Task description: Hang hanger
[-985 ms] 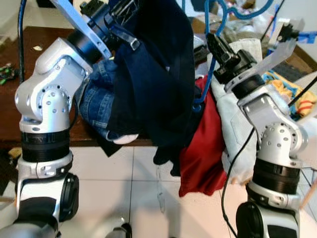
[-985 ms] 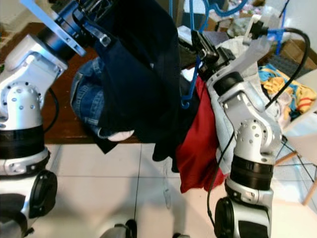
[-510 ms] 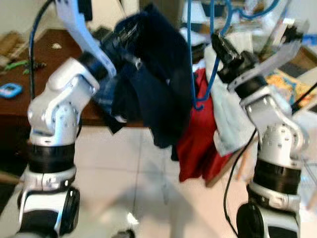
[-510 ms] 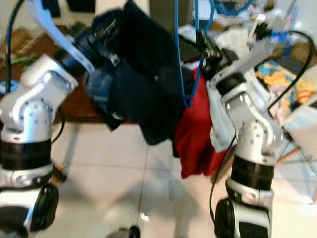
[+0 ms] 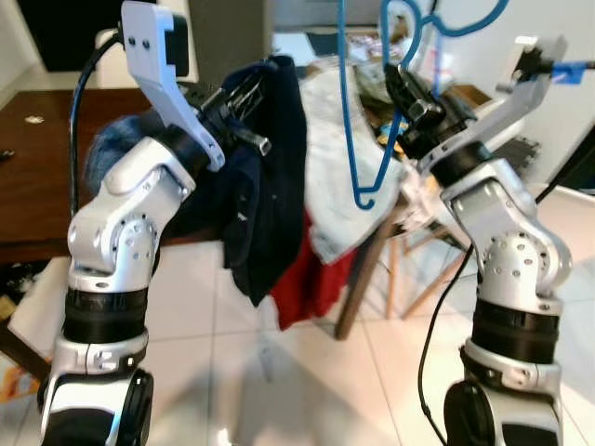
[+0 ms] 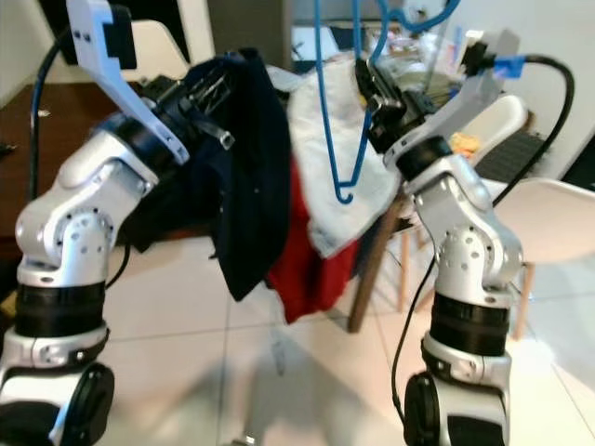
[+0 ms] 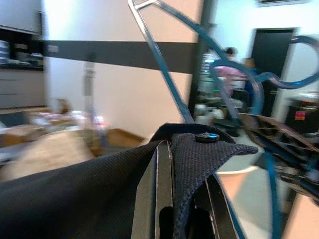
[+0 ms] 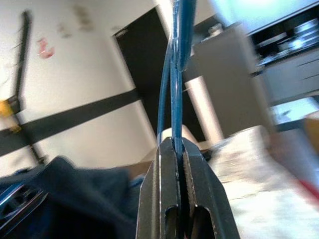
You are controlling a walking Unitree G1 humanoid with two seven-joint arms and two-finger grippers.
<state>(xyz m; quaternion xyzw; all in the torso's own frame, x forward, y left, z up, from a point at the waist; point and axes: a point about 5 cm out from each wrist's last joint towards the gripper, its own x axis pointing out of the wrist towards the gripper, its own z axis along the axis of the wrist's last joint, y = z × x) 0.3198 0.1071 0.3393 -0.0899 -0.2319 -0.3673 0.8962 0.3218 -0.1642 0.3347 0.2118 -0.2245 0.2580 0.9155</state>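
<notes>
A blue wire hanger (image 5: 346,111) is held on its side in front of me, and my right gripper (image 5: 402,85) is shut on its wire near the top. The right wrist view has the two fingers (image 8: 162,164) pressed together on the blue hanger (image 8: 174,74). My left gripper (image 5: 240,91) is raised at the left, shut on a dark navy garment (image 5: 274,177) that droops from it. In the left wrist view the garment's edge (image 7: 197,152) lies folded over the fingers (image 7: 149,199), with the hanger's frame (image 7: 164,55) just beyond. Hanger and garment hang side by side, apart.
A brown table (image 5: 37,186) stands behind my left arm. A white cloth (image 5: 335,177) and a red cloth (image 5: 311,279) droop over its corner by a wooden leg (image 5: 367,260). A white chair (image 6: 558,223) is at the right. Pale tiled floor (image 5: 307,372) lies below.
The whole view has swung, so the camera moved. The right gripper has risen a little and the left has sunk a little; the navy garment now hangs away from the pile on the table, and the hanger hangs apart from it.
</notes>
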